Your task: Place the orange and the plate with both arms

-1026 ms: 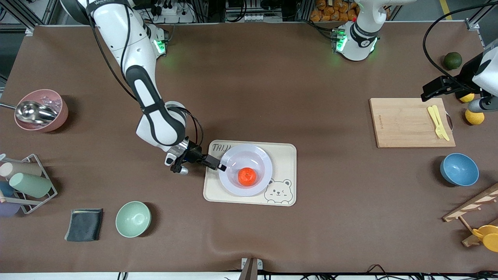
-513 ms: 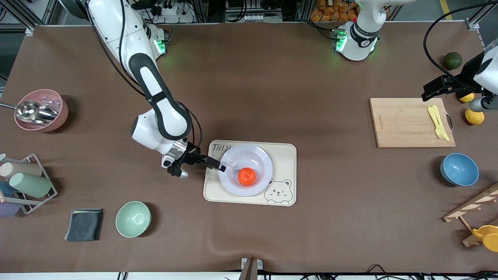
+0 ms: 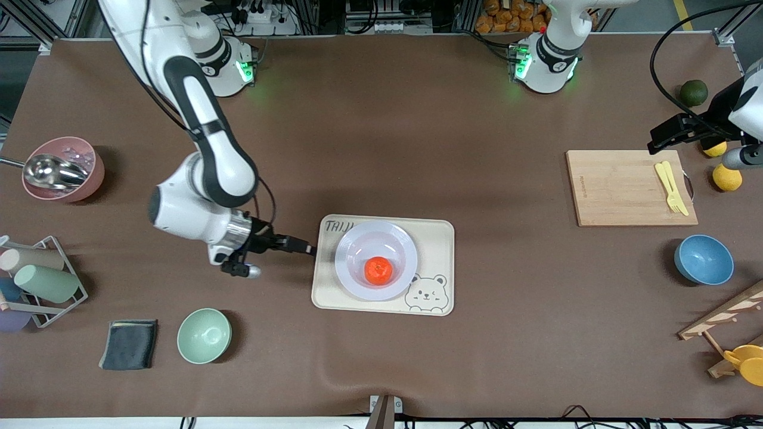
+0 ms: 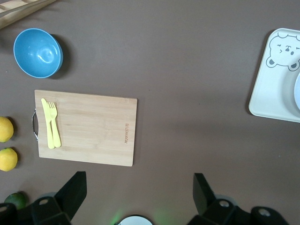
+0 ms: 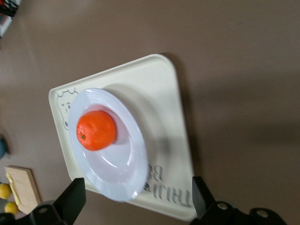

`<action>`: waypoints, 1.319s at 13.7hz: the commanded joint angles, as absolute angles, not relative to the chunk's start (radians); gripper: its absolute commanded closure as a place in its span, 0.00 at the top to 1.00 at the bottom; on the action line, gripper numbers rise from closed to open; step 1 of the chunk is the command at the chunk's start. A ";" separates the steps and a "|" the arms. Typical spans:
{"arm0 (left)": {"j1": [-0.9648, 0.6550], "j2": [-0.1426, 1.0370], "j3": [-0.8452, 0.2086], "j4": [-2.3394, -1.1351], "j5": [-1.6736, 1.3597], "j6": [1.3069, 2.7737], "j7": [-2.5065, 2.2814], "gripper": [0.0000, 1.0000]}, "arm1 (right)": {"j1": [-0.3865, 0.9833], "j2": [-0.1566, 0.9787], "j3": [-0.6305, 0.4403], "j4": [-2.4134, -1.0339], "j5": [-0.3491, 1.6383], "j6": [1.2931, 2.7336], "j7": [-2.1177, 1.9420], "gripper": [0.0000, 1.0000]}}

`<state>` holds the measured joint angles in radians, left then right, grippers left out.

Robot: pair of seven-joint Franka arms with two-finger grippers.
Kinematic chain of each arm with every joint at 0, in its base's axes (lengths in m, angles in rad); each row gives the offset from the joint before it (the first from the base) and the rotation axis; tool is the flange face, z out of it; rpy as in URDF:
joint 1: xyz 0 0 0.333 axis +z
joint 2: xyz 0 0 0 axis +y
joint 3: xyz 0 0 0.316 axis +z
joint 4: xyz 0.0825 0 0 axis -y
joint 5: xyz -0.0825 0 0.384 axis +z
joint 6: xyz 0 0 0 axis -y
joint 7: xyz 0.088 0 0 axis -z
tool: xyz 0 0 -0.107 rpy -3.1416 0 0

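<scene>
The orange (image 3: 378,270) lies in the sunken centre of the pale plate (image 3: 402,247), which rests on a cream bear-print tray (image 3: 438,235) at mid-table. The right wrist view looks down on the orange (image 5: 96,130), plate (image 5: 126,173) and tray (image 5: 159,93). My right gripper (image 3: 300,245) is open and empty, low over the brown mat just off the tray's edge toward the right arm's end; it touches nothing. My left gripper (image 3: 658,138) hangs open and empty, high over the corner of the cutting board (image 3: 620,190). Nothing lies between its fingertips (image 4: 75,190).
At the left arm's end are the board with a yellow fork and knife (image 3: 670,186), a blue bowl (image 3: 703,259), two lemons (image 3: 727,179), a dark green fruit (image 3: 693,92) and a wooden rack (image 3: 724,316). At the right arm's end: pink bowl with scoop (image 3: 62,168), cup rack (image 3: 39,280), mint bowl (image 3: 204,335), dark cloth (image 3: 129,344).
My right gripper has drawn back from the plate's rim and off the tray, toward the right arm's end of the table. Plate and orange stayed put. The left arm barely moved.
</scene>
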<state>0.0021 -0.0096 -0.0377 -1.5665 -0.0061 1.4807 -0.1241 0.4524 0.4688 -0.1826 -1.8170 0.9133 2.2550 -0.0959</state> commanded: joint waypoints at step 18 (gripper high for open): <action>0.000 -0.023 -0.034 -1.563 -0.009 1.448 -0.104 1.00 | 0.263 0.213 -0.298 -1.490 0.108 1.470 -0.107 1.00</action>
